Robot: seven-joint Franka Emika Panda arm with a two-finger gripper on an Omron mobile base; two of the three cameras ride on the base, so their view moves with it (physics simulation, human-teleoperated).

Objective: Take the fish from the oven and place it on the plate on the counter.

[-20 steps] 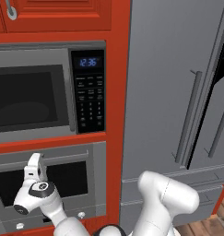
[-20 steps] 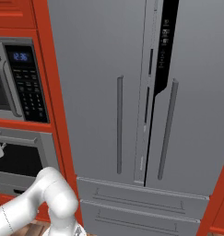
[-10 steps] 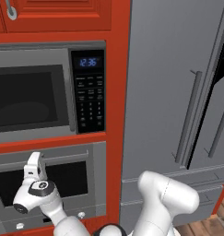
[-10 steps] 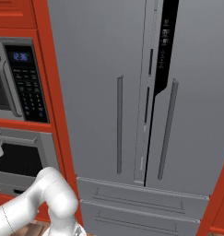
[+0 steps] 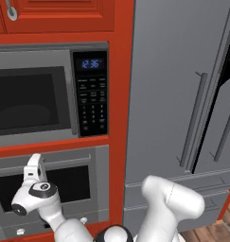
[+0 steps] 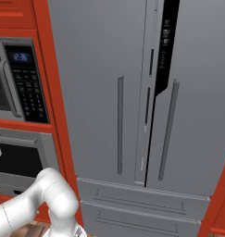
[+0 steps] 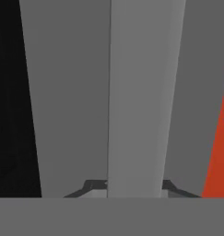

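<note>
Two dark fingertips (image 7: 92, 188) flank the oven's bar handle (image 7: 138, 101), pressed at either side of it. So the gripper (image 5: 35, 163) clasps the handle on the closed oven (image 5: 64, 189), below the microwave (image 5: 50, 94).

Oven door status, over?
Fingers astride the grey steel oven's bar handle, grip unconfirmed. Oven door shut. Nothing in the way.
</note>
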